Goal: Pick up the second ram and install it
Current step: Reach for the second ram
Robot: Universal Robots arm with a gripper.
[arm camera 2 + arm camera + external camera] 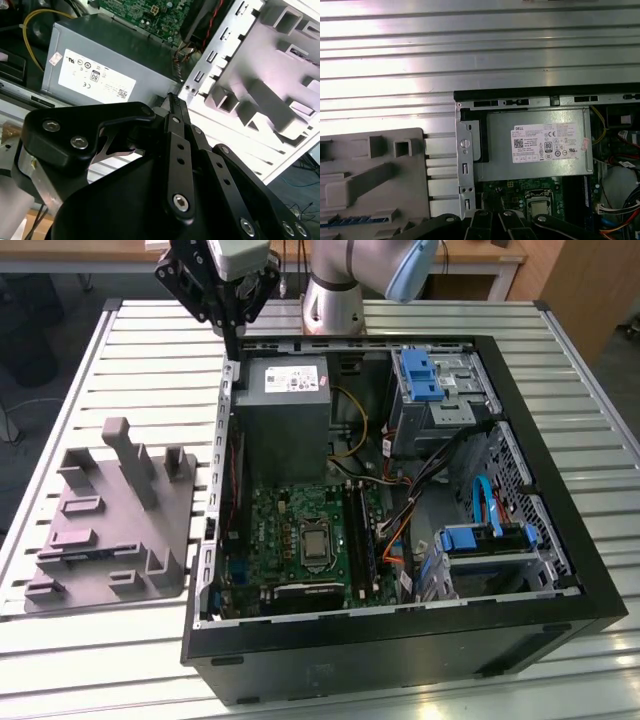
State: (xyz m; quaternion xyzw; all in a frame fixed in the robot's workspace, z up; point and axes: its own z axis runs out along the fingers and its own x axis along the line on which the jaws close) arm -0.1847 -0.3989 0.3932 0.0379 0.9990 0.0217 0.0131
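The second ram [354, 220] is a thin dark stick with a row of chips, standing in a slot of the grey fixture block [110, 525] on the exterior view's left. In that view it shows as a dark strip [82, 557] near the block's front. My gripper [232, 348] hangs high above the back left corner of the open computer case [400, 640], over the power supply [285, 390]. It is well away from the stick. Its black fingers [172, 100] meet at the tip, shut and holding nothing. The memory slots [358, 530] lie beside the processor socket [315, 540].
The case's metal wall [222, 440] stands between the fixture and the motherboard. Cables [400, 500] and blue drive cages [420, 375] crowd the case's right half. The slatted metal table [130, 350] surrounds both. My arm's base [335, 300] stands behind the case.
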